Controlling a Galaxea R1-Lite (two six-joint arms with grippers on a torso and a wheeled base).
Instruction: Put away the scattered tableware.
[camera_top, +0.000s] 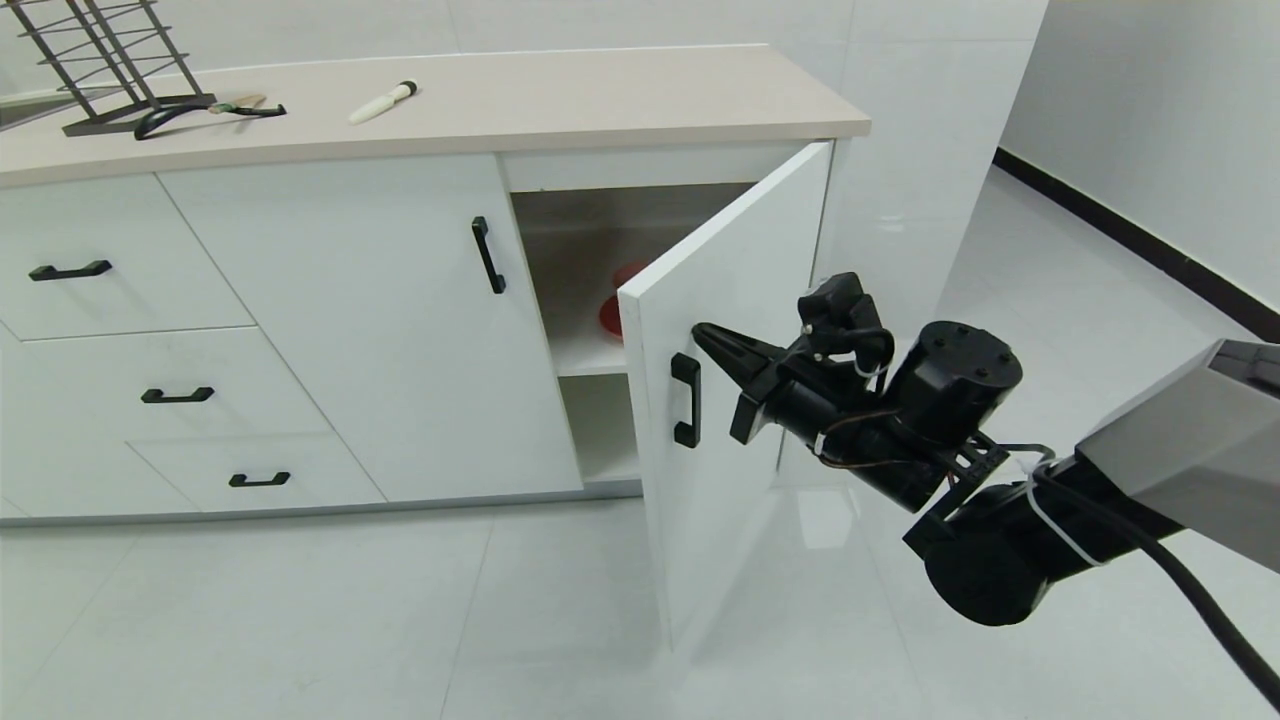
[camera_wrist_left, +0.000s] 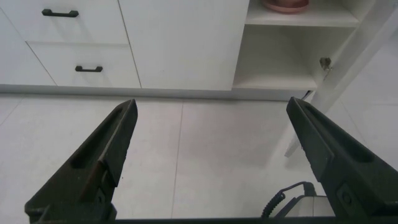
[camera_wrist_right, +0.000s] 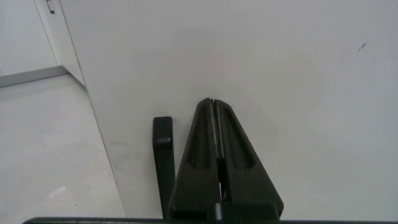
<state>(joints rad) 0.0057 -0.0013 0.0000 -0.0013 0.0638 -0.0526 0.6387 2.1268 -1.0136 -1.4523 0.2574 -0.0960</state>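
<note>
The right hand (camera_top: 702, 333), fingers pressed together on nothing, sits just beside the black bar handle (camera_top: 686, 400) of the white cabinet door (camera_top: 740, 250), a spot from which it could hook or nudge the door. That door stands wide open, probably to give access to the inner shelf (camera_top: 590, 357), where a round red dish (camera_top: 610, 316) lies. The left hand (camera_wrist_left: 211, 104) is spread wide and empty, high above the pale tiled floor (camera_wrist_left: 199, 162). The scattered tableware lies on the beige desk (camera_top: 620, 90). A slim cream-handled utensil (camera_top: 383, 102) is midway between the front and back edges. A dark curved utensil (camera_top: 215, 112) is just beside the foot of the black wire rack (camera_top: 110, 60), toward the left end.
</note>
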